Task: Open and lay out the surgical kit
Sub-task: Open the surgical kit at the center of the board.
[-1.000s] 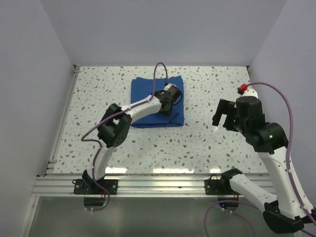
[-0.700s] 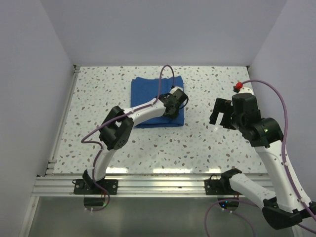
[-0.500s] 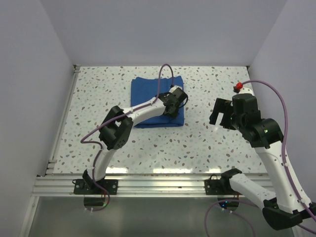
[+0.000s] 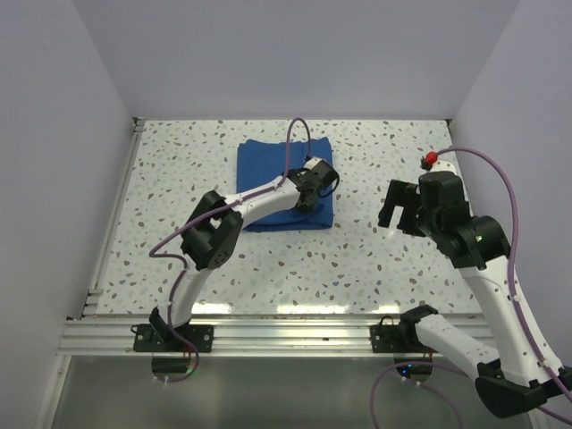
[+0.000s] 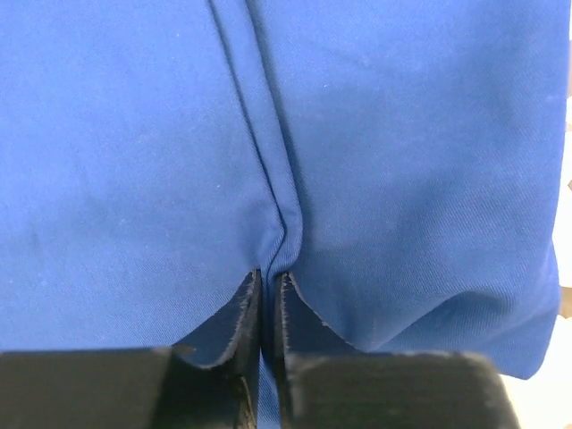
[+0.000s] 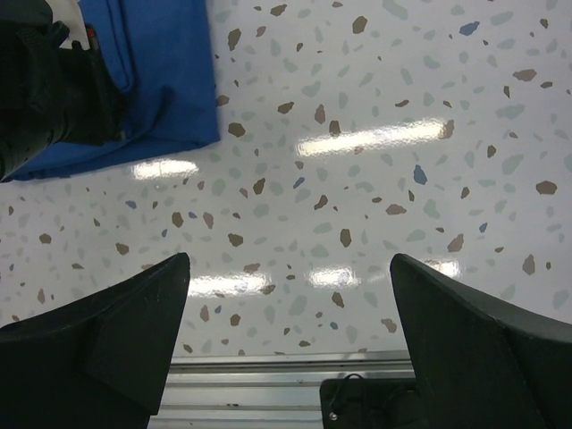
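The surgical kit is a folded royal-blue cloth wrap (image 4: pixel 268 165) lying at the back middle of the speckled table; nothing of its contents shows. My left gripper (image 4: pixel 315 186) rests on the bundle's right part. In the left wrist view the left gripper (image 5: pixel 268 279) is shut, pinching a raised fold of the blue cloth wrap (image 5: pixel 402 161) between its fingertips. My right gripper (image 4: pixel 400 207) hangs open above bare table, to the right of the bundle. In the right wrist view the right gripper (image 6: pixel 290 273) holds nothing, and the blue cloth wrap (image 6: pixel 165 71) lies at the upper left.
The speckled table (image 4: pixel 375 259) is enclosed by pale walls at the back and sides. An aluminium rail (image 4: pixel 286 332) runs along the near edge with both arm bases on it. Purple cables loop above each arm.
The left gripper has closed on a fold of the blue cloth after shifting slightly right over the bundle. The right arm has drifted a little left and stays open.
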Controlling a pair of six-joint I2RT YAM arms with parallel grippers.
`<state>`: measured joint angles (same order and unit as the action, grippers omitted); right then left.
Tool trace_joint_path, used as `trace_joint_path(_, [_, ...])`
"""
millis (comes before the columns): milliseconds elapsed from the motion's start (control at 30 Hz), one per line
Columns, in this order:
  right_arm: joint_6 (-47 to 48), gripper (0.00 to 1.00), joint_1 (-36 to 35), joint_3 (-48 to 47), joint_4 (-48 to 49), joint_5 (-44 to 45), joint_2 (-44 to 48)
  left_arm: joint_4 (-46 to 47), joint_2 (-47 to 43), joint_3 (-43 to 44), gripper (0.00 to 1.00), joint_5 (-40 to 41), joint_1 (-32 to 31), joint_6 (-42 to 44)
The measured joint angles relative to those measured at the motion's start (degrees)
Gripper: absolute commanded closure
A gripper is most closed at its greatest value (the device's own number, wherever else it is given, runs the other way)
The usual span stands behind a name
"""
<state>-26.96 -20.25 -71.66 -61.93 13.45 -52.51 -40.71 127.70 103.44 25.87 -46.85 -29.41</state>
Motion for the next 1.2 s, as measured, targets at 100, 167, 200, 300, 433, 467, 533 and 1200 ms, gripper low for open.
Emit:
trace_joint_path(100, [0.04, 0.02, 0.00, 0.00, 0.63, -0.33, -0.42, -1.31, 0.04, 1.36, 1.00, -1.38, 0.83, 0.00])
trace_joint_path(167, [0.24, 0.02, 0.00, 0.00, 1.57, -0.94, -1.38, -2.45, 0.04, 2.58, 1.00, -2.78, 1.73, 0.00])
trace_joint_path(200, [0.33, 0.02, 0.00, 0.00, 1.99, -0.98, -1.99, -2.82, -0.02, 3.02, 1.00, -3.34, 2.21, -0.02])
trace_joint_path(300, [0.70, 0.02, 0.00, -0.07, 3.89, -1.49, -4.94, -3.67, -1.25, 3.21, 1.00, -4.92, 4.13, -0.09])
trace_joint_path(433, [1.31, 0.02, 0.00, -2.23, 5.86, -2.47, -10.64, -4.22, -7.02, 1.92, 1.00, -5.60, 8.57, -0.17])
trace_joint_path(467, [1.46, 0.02, 0.00, -3.23, 6.38, -2.58, -11.56, -3.82, -9.68, 0.63, 1.00, -5.68, 10.14, -0.22])
trace_joint_path(533, [1.53, 0.02, 0.00, -5.14, 7.43, -3.02, -15.10, -3.61, -15.85, -2.16, 1.00, -5.25, 13.90, -0.46])
trace_joint_path(1200, [5.88, 0.02, -11.93, -30.77, 14.34, -12.81, -52.33, -0.50, -41.86, -36.48, 0.00, 1.66, 31.06, 1.51])
